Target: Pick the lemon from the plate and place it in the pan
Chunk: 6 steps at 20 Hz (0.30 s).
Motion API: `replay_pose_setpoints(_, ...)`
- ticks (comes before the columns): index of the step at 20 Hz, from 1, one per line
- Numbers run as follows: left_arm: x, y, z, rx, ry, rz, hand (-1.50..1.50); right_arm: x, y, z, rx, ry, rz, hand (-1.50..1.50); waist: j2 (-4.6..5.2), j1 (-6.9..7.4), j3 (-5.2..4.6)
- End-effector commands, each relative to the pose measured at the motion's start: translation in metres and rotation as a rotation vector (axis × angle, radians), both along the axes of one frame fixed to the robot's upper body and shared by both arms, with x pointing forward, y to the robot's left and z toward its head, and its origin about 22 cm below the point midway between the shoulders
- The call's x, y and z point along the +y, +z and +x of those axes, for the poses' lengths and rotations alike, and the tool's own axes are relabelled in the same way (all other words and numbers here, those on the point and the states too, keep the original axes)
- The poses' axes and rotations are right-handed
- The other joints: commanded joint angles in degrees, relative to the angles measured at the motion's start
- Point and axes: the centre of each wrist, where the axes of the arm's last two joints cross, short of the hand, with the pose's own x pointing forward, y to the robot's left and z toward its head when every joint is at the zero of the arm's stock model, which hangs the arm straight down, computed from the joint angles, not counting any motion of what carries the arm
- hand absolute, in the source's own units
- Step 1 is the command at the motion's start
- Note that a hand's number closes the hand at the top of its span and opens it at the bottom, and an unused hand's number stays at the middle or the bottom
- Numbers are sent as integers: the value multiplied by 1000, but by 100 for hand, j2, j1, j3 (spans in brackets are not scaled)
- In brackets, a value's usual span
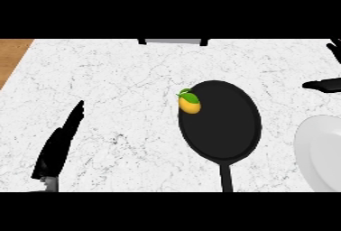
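Observation:
A yellow lemon [190,105] with a green leaf lies at the upper left inside edge of the black pan [223,128], touching its rim. The pan sits mid-counter with its handle [227,177] pointing toward me. A white plate [322,153] with nothing on it shows at the right edge, partly cut off. My right hand [324,84] is at the far right edge, above the plate and apart from the pan, fingers spread and holding nothing. My left hand [58,146] rests open at the lower left, fingers straight and pointing up, far from the lemon.
The white marble counter [126,90] fills the view. A grey object with dark ends [173,41] sits at the counter's far edge. A strip of wood surface [12,56] shows past the counter's upper left corner.

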Motion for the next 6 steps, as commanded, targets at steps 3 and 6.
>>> replay_pose_setpoints(3, 24, 12, 1, -17, -10, -2, 0, -55, 19, -32, 4, 10, -12, -150, 20, 74, 7)
replay_pose_setpoints(6, 6, 7, -4, -10, -4, -6, 0, -68, 14, -45, -3, 25, -25, -150, 55, 141, 20)
